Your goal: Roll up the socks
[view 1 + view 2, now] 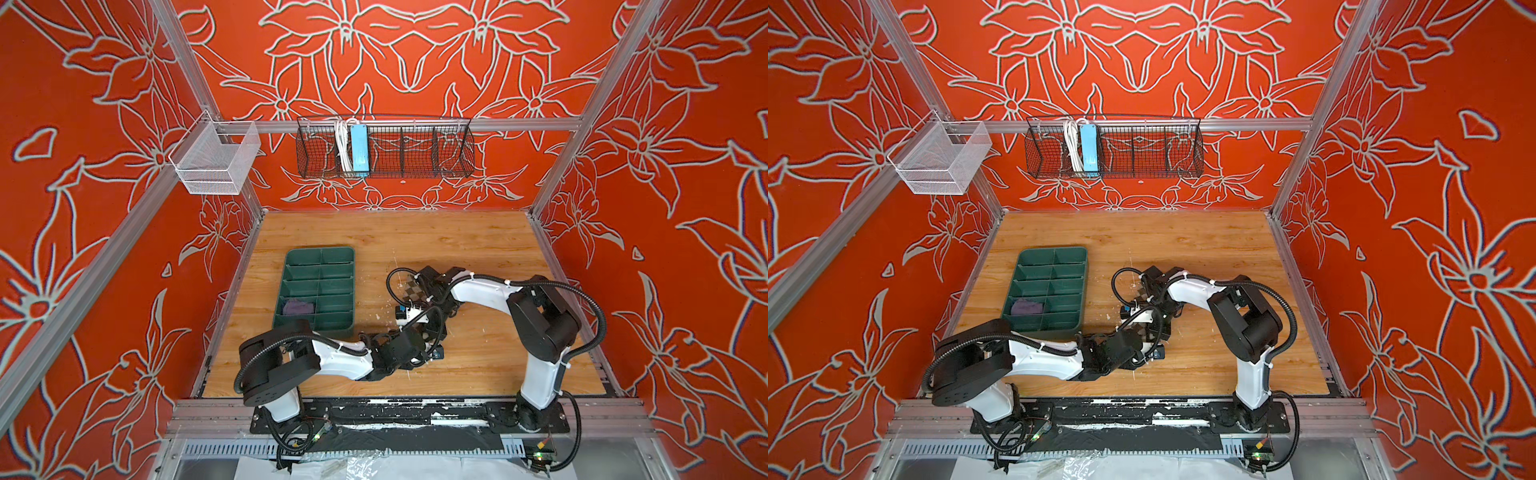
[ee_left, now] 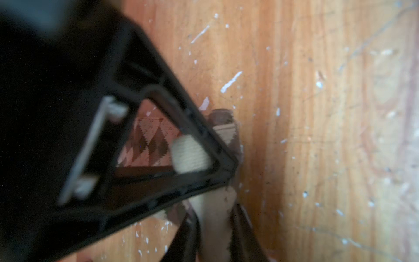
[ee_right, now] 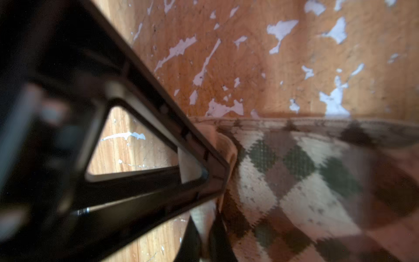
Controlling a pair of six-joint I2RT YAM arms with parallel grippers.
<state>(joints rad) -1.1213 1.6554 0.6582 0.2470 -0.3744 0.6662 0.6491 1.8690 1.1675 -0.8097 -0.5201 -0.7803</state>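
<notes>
Both top views show my two arms meeting over the middle of the wooden tabletop [image 1: 478,232], with the argyle sock [image 1: 409,294] lying flat between them, mostly covered by my wrists and cables. Its beige-and-brown diamonds peek out just beside my right arm's wrist. My right hand [image 3: 210,229] is clenched on one end of that sock: the right wrist view shows a fold of pale fabric pinched between the two dark fingers, and the patterned cloth spreads away from the grip across the chipped wood. My left hand [image 2: 214,217] is at the sock's other end, nearer the front edge of the tabletop; in the left wrist view a strip of beige cloth runs up between its fingers, which stand close on either side of it, so it appears to be grasping the sock, though the picture is too blurred for me to be sure how firmly. The purple sock [image 1: 298,308] sits bundled in a compartment of the green divided tray [image 1: 351,286], in the left column, second row from the front. That tray rests on the left part of the tabletop, well apart from the argyle sock. White flecks of worn finish dot the wood around both hands.
</notes>
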